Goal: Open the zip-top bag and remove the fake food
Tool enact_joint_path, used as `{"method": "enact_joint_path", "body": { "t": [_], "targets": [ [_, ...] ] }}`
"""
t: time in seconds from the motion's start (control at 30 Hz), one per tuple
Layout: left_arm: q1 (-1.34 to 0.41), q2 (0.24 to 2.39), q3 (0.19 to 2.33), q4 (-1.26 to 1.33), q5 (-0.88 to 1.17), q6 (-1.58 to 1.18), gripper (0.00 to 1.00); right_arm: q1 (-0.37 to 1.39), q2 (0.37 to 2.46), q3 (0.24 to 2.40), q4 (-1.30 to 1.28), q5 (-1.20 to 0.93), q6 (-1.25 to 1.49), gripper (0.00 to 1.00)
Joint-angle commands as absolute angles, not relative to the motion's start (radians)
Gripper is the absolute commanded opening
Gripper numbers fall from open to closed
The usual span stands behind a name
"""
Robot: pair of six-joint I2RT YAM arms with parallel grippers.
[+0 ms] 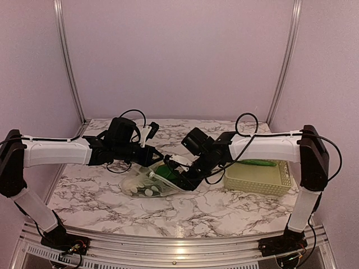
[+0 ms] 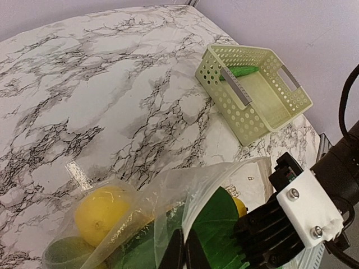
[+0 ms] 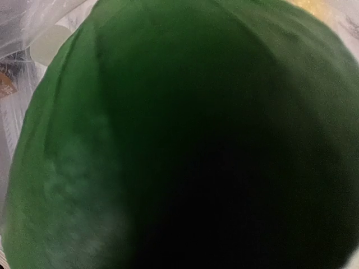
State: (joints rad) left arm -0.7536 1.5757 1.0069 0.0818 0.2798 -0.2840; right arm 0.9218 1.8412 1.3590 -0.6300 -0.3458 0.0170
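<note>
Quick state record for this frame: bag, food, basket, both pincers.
zip-top bag: on marble table, mouth open
left pincer: shut on the bag's film
right pincer: in the bag mouth at the green leafy piece; open or shut unclear
also in bag: yellow lemon, at least one more yellow piece
lattice basket: apart from the bag, holds one long green vegetable

Glossy marble-patterned tabletop [image 2: 112, 84], white with grey veins, catching a spot of glare. Zip-top bag [image 2: 168, 193] of thin clear plastic film, crinkled and shiny. Inside it, fake food [image 2: 104, 213] of smooth plastic: at least 2 yellow pieces with a soft sheen, 1 matt green leaf. Pale yellow-green basket [image 2: 224, 103] of matt perforated plastic. Brushed metal rail [image 1: 168, 246] at the near edge.
</note>
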Motion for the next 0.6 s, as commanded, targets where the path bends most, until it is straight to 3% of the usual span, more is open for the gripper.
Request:
{"method": "enact_joint_path", "body": {
  "t": [0.0, 0.13, 0.57],
  "targets": [
    [-0.755, 1.555, 0.993, 0.058, 0.277, -0.272, 0.0, 0.918, 1.814, 1.401, -0.626, -0.378, 0.008, 0.08],
    [-0.753, 1.557, 0.994, 0.055, 0.276, -0.27, 0.0, 0.918, 1.777, 1.414, -0.659, -0.373, 0.005, 0.0],
    [-0.753, 1.551, 0.994, 0.046, 0.27, -0.261, 0.0, 0.853, 1.564, 1.329, -0.764, -0.315, 0.003, 0.0]
  ]
}}
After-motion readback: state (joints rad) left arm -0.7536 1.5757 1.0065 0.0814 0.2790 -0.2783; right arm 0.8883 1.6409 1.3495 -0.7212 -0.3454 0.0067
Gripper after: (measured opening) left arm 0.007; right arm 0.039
